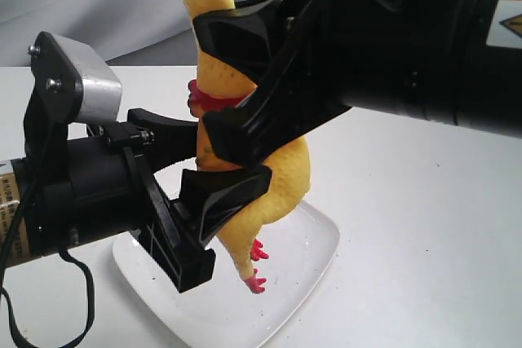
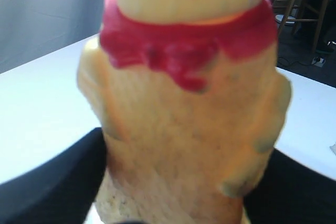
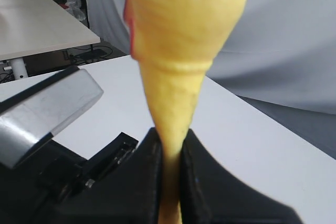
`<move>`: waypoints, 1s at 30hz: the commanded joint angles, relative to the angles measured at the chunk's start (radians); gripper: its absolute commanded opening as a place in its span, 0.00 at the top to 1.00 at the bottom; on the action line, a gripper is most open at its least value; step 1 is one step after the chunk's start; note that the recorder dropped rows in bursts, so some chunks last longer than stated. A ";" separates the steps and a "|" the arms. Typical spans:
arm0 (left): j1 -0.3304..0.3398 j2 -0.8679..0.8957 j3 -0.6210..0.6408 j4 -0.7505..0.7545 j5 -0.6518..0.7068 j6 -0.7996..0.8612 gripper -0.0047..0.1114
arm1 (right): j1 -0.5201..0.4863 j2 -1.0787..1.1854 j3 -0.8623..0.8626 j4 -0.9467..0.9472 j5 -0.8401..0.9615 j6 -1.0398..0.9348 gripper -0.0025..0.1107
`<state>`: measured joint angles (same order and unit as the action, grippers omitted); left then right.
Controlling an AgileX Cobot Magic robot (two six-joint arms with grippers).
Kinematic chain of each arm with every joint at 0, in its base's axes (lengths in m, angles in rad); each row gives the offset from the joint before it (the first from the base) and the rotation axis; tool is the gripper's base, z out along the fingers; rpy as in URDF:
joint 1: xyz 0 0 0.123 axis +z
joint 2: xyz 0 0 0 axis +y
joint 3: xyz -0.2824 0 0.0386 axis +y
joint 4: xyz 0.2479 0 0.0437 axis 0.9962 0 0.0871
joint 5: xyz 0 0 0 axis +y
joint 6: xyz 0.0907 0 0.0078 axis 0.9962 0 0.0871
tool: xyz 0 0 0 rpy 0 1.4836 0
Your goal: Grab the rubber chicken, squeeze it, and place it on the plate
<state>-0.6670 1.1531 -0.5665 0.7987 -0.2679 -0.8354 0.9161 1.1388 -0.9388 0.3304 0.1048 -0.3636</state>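
Both my claws are clenched on the rubber chicken [image 1: 285, 177]: my left gripper [image 1: 216, 160] grips its body, and my right gripper [image 1: 232, 79] grips it higher above the plate [image 1: 326, 242] (pinching it thin). It hangs upright, red feet over the plate

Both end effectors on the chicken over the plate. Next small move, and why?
Probably lower both arms together a little. The left end effector and right end effector are both shut on the rubber chicken, which hangs upright with its red feet over the plate, seemingly just off it. The right wrist view shows the neck pinched thin, so the squeeze looks made.
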 commanded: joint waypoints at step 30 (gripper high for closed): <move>0.000 0.000 0.007 0.184 -0.016 -0.060 0.41 | 0.001 -0.003 -0.001 0.025 -0.027 0.006 0.98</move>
<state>-0.6649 1.1531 -0.5665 0.8919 -0.2663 -0.8708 0.9161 1.1388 -0.9388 0.3547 0.1139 -0.3636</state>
